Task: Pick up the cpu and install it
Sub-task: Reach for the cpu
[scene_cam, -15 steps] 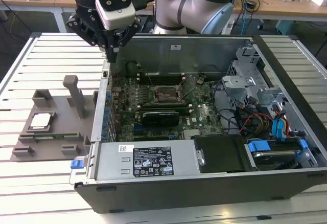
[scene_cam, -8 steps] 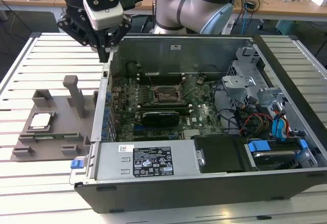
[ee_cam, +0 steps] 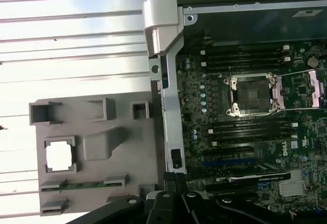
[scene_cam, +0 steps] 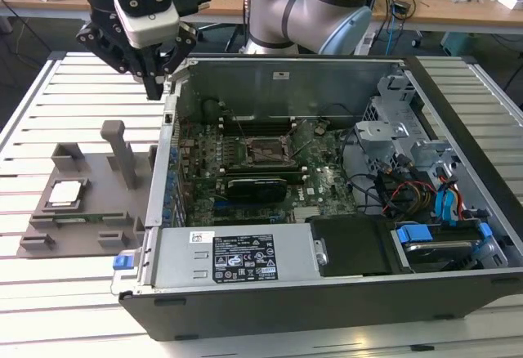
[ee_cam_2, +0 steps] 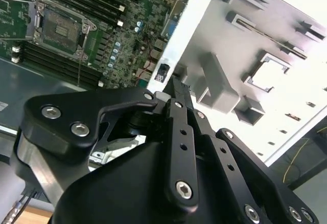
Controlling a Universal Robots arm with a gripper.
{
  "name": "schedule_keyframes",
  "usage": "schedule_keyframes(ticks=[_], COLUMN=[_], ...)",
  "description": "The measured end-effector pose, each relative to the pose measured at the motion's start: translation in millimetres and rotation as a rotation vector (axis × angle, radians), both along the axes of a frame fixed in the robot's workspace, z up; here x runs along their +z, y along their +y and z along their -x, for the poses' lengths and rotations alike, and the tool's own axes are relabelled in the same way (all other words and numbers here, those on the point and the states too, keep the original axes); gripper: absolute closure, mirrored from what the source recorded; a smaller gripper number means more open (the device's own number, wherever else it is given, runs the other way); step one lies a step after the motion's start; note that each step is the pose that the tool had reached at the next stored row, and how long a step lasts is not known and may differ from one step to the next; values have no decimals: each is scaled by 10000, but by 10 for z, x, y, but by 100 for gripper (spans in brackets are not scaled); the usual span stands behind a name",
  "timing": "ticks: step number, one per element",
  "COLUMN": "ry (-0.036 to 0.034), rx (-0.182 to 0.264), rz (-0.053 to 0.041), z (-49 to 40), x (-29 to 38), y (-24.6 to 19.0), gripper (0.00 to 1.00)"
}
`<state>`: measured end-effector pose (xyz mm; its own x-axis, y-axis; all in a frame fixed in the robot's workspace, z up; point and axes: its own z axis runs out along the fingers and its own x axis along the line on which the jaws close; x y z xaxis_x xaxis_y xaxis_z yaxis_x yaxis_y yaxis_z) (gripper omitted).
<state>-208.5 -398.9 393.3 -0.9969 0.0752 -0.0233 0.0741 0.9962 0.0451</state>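
One gripper (scene_cam: 154, 88): closed, empty, over case wall (scene_cam: 166, 141).
Cpu (scene_cam: 65, 193): in tray (scene_cam: 98, 168), seven o'clock of gripper.
Care: likely needs jaws opened, squared to cpu edges.

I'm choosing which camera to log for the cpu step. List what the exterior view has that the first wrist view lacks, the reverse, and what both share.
The exterior view adds the robot arm, the power supply and a blue drive caddy. The first wrist view adds a from-above look at the case's corner bracket. Both share the cpu in the grey tray and the motherboard socket.
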Motion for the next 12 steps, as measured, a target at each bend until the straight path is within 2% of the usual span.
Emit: schedule_keyframes(ticks=[3, 12], ry=[0, 0], rx=[-1, -1], rz=[0, 0], z=[92, 250], x=[0, 0], y=[0, 0], gripper=[89, 89])
